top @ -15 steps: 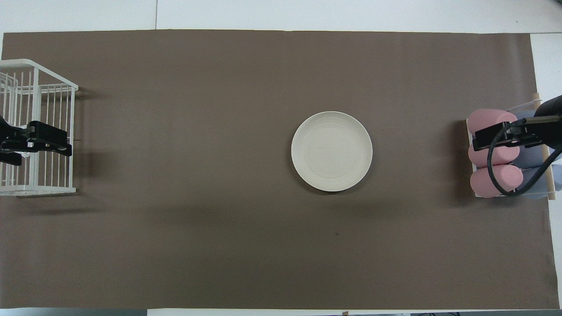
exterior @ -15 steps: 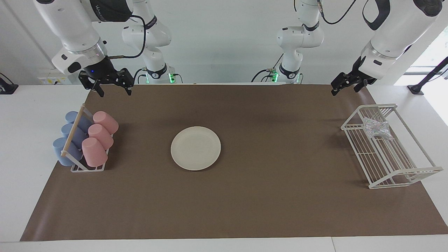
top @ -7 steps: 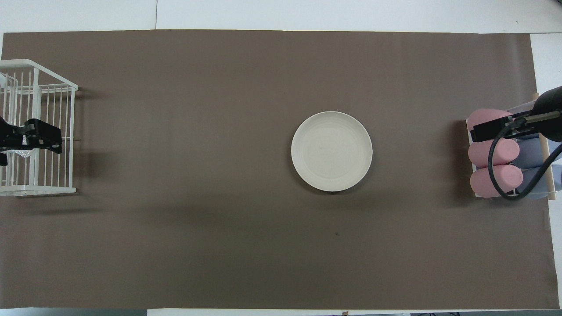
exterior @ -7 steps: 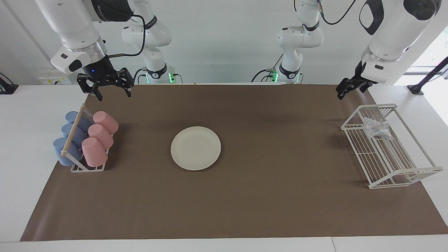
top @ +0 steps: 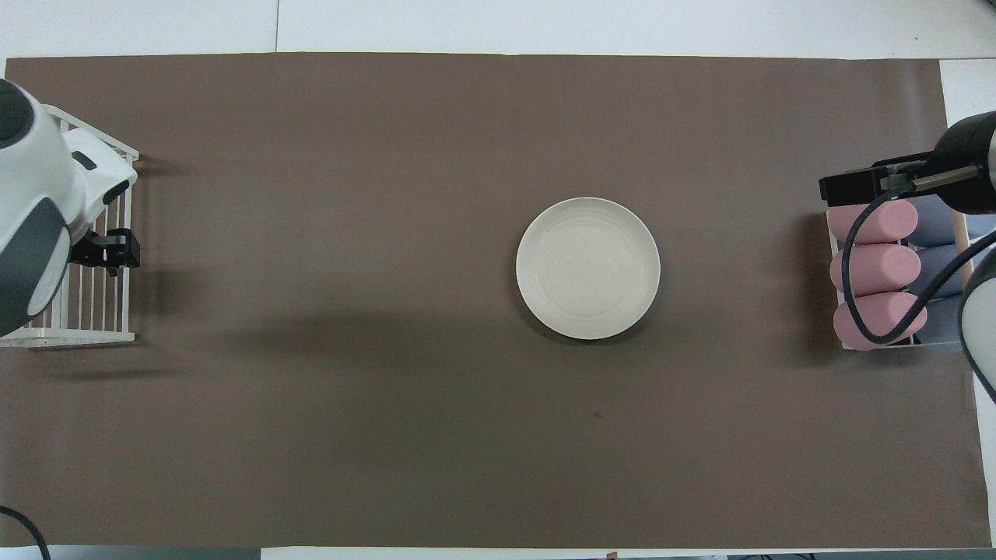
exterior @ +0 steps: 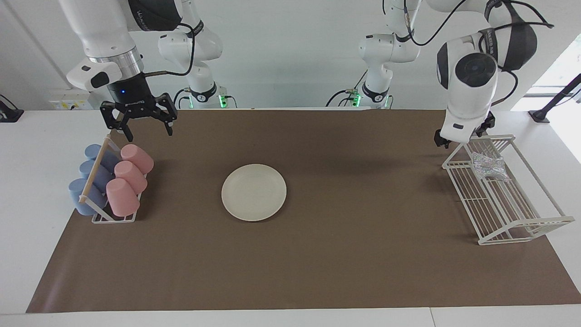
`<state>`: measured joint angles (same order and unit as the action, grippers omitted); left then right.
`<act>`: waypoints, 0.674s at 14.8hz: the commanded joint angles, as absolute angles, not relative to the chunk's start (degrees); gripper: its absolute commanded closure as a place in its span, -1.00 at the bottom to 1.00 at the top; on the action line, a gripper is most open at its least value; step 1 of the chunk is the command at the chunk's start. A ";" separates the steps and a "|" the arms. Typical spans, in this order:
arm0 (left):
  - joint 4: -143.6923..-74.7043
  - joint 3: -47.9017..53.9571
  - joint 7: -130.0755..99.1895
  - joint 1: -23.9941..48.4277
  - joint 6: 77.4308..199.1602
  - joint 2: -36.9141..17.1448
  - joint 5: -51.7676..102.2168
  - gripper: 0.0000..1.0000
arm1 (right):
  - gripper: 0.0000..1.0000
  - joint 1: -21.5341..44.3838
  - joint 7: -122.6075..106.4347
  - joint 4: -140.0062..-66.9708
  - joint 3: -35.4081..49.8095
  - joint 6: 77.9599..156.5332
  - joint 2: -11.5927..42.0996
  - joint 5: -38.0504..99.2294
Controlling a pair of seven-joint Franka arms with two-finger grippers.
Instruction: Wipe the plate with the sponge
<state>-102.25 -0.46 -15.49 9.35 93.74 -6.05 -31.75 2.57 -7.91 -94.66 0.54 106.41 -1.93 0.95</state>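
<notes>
- My left gripper [exterior: 460, 131] hangs over the wire rack's [exterior: 535, 225] robot-side end; its fingers are open.
- The sponge [exterior: 489, 166] lies in that rack, just below.
- The plate [exterior: 253, 192] sits mid-counter, bare, at the rack's 9 o'clock in the facing view.
- My right gripper [exterior: 144, 126] waits above the cup rack [exterior: 113, 219], fingers spread wide, empty.

The left gripper [exterior: 460, 136] is coming down and is now hanging just over the robots' end of the white wire basket [exterior: 540, 222], with the sponge [exterior: 489, 166] lying just below its jaws. The right gripper [exterior: 144, 125] is turning a little and moving over the pink cups [exterior: 129, 175], its jaws spread wide.
</notes>
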 commanded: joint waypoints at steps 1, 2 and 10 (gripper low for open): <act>-103.88 -1.05 -16.00 9.58 97.72 -9.04 -40.22 -1.00 | -1.00 2.11 -10.63 -96.15 0.79 108.81 -2.81 0.70; -104.32 -1.14 -16.00 9.49 98.95 -10.62 -43.47 -1.00 | -1.00 2.11 -10.03 -96.33 0.79 108.72 -2.81 0.79; -103.80 -1.06 -15.91 8.09 100.90 -15.56 -52.65 -0.49 | -1.00 2.11 14.63 -96.33 5.27 102.07 -3.43 1.14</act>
<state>-103.46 -1.09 -15.67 8.47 99.69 -15.69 -51.50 2.61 5.94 -94.96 3.41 104.97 -1.94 0.98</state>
